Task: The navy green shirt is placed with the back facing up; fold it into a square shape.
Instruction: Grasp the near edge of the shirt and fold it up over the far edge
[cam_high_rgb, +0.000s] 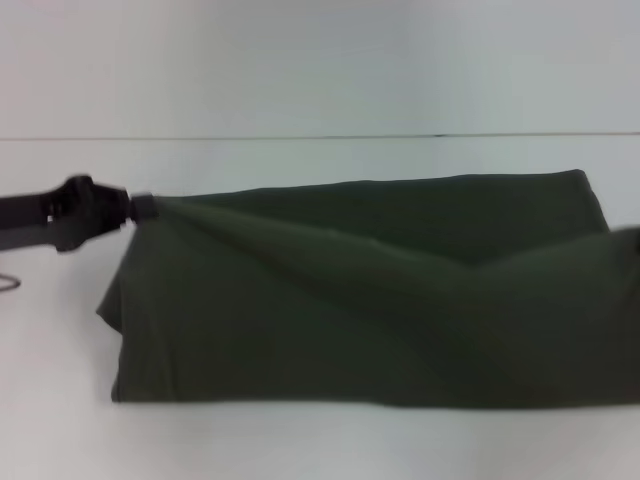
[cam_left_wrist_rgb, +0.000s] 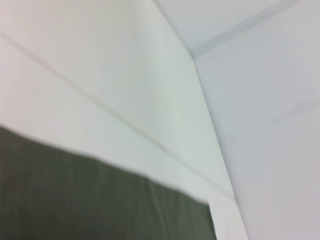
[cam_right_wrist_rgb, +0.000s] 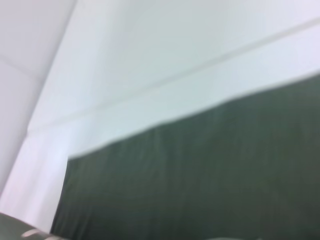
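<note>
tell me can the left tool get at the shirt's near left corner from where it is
Probably not right away: the left tool is pinching a raised fold of the navy green shirt, so it would have to let go first. Nothing else blocks the way there.

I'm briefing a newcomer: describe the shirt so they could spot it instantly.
Look at the white table that fills the head view. Across its middle lies the navy green shirt, a large dark olive cloth. The left gripper holds its upper left corner pulled to a point; it is the only dark thing lying on the table.
</note>
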